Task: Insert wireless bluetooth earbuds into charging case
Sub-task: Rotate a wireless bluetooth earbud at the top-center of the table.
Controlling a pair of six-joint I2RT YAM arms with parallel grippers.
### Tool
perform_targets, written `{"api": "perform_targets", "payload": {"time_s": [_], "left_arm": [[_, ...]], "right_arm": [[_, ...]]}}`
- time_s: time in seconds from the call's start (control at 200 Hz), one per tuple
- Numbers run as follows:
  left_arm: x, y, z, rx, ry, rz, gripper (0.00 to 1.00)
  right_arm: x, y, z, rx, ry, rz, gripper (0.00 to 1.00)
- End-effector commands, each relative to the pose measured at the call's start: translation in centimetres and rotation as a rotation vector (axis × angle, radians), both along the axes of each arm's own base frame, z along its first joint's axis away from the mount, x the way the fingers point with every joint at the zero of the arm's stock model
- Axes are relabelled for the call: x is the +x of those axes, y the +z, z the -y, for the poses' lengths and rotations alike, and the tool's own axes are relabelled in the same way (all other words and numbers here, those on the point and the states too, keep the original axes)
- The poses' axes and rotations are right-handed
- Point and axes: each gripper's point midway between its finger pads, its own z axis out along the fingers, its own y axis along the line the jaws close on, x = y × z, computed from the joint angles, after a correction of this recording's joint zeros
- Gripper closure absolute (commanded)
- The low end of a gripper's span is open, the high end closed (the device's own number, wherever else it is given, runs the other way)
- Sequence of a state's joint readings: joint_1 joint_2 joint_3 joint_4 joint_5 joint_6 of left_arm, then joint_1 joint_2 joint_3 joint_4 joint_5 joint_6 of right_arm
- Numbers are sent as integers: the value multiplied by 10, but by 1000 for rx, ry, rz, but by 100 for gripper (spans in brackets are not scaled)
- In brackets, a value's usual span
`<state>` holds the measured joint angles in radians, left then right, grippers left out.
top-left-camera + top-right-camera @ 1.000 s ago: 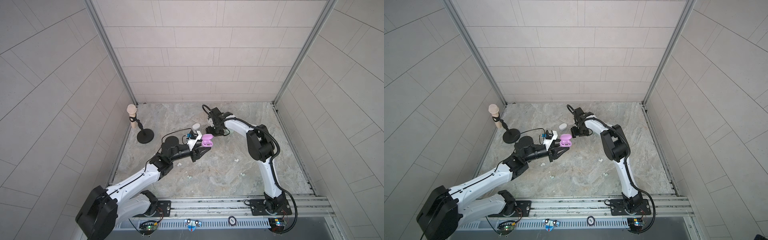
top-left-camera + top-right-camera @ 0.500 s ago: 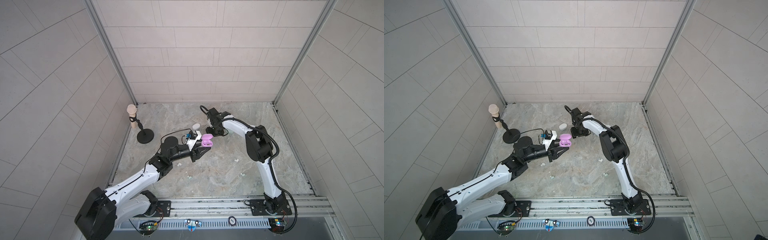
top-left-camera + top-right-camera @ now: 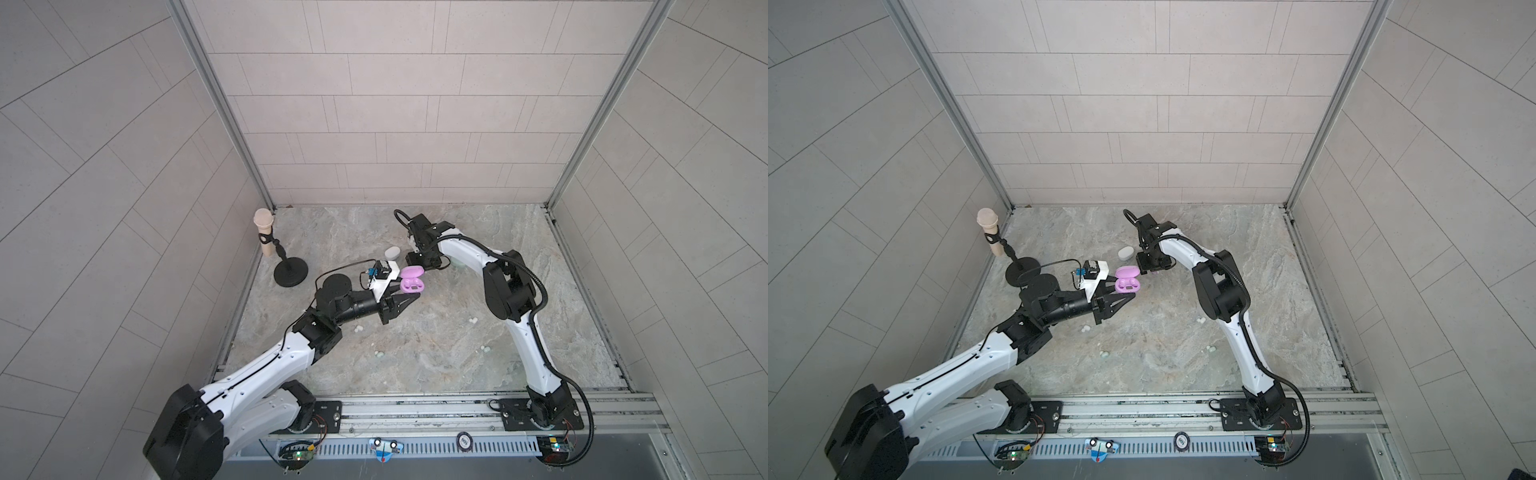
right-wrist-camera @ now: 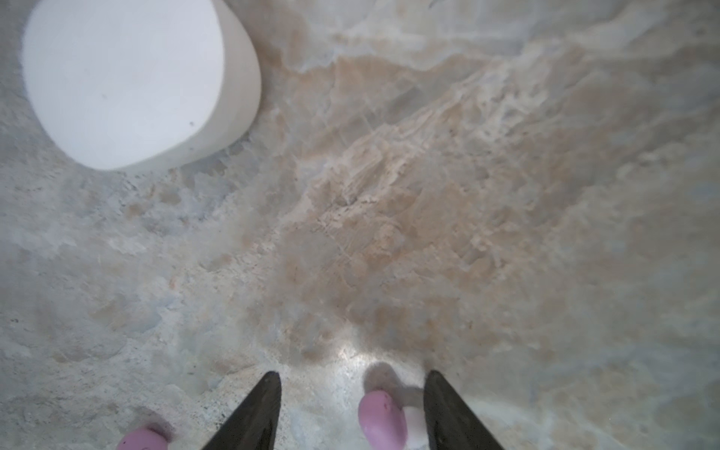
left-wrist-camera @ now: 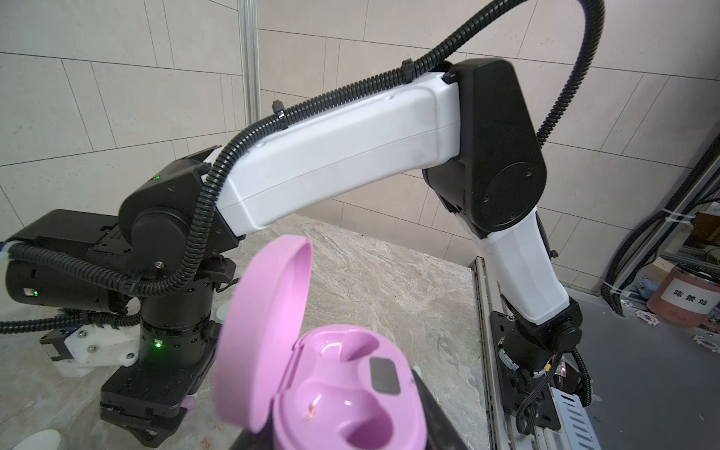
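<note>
Lilac earbud [image 4: 381,419] sits inside the parted right pincer [image 4: 353,375], seemingly for pickup, while the left pincer [image 3: 413,296] grips the open lilac case [image 3: 412,284] ready to receive it.

The lilac charging case [image 5: 343,393] sits open, lid [image 5: 265,331] tipped up, two bare wells [image 5: 366,420] showing. Beyond it the right arm [image 5: 339,156] arches over the marble table [image 5: 389,280], right gripper [image 5: 142,430] pointing down at it.
</note>
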<state>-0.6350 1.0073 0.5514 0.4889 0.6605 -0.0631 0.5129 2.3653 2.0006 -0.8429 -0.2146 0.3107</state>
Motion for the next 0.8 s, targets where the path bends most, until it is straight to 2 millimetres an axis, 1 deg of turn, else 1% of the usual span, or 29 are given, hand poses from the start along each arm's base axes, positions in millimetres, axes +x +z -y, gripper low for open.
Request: {"api": "perform_targets", "payload": {"time_s": [0.0,0.105,0.195,0.39,0.521,0.636,0.796], "left_arm": [[-2,7,-4,-12,6,28,83],[-2,7,-4,-13,5,27,83],[-2,8,-4,-16,5,31,83],[-2,7,-4,-16,4,30,83],[-2,6,-4,-16,5,29,83],[-2,7,-5,-16,9,32,83],[-2,6,-5,-15,9,32,83]], "right_arm": [[-24,-6,3,-28,21,-69,39],[-31,-4,4,-38,18,-73,39],[-34,-4,6,-46,10,-73,39],[-26,0,11,-71,-34,-43,41],[-19,1,15,-92,-91,-28,46],[-18,-1,16,-97,-125,-34,54],[-18,-4,13,-100,-141,-33,58]]}}
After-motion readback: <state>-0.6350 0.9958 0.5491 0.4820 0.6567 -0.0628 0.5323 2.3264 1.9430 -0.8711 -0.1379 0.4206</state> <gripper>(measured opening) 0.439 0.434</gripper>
